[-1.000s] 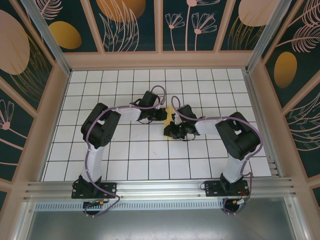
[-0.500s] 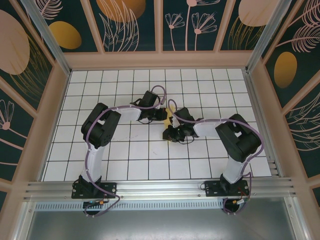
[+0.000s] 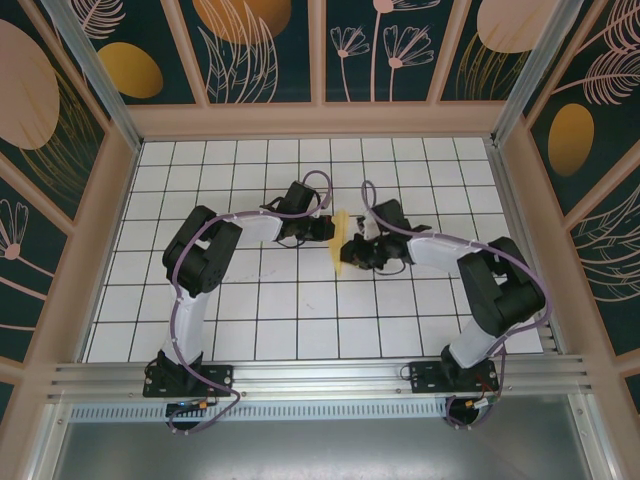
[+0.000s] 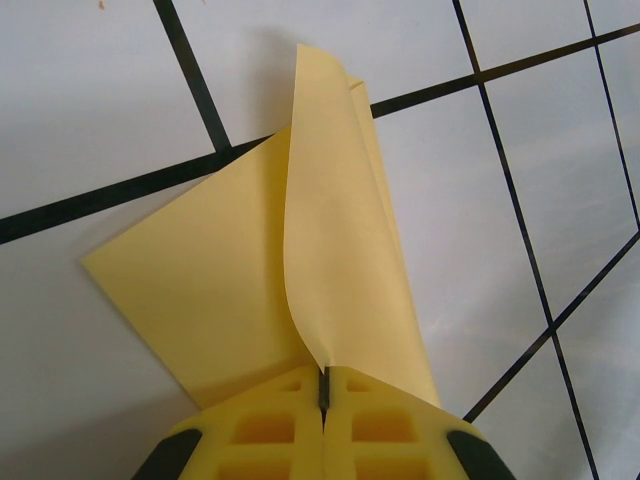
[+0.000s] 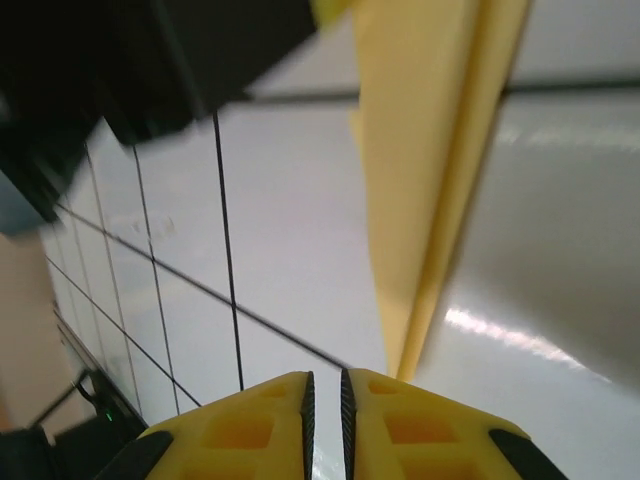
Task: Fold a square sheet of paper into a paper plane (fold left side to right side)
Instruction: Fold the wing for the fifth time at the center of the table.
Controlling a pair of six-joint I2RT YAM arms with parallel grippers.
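Left arm [image 3: 200, 262] and right arm [image 3: 487, 290]: white links, bulky black joints, a purple cable [image 3: 322, 178] looped along each, black base plates [image 3: 188, 379] at seven and five o'clock. Left gripper [image 4: 322, 378] and right gripper [image 5: 323, 380] have yellow, grid-pocketed fingers [image 4: 260, 435] with black corners.

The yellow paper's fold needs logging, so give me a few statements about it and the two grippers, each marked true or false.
1. The left gripper is shut on the yellow paper. True.
2. The paper lies fully flat on the table. False: one layer lies flat, while another curves up into the left gripper.
3. The right gripper is clamped on the paper. False: its fingers are almost together with nothing between them, and the paper runs past beside them.
4. In the top view, the paper sits between the two grippers. True.
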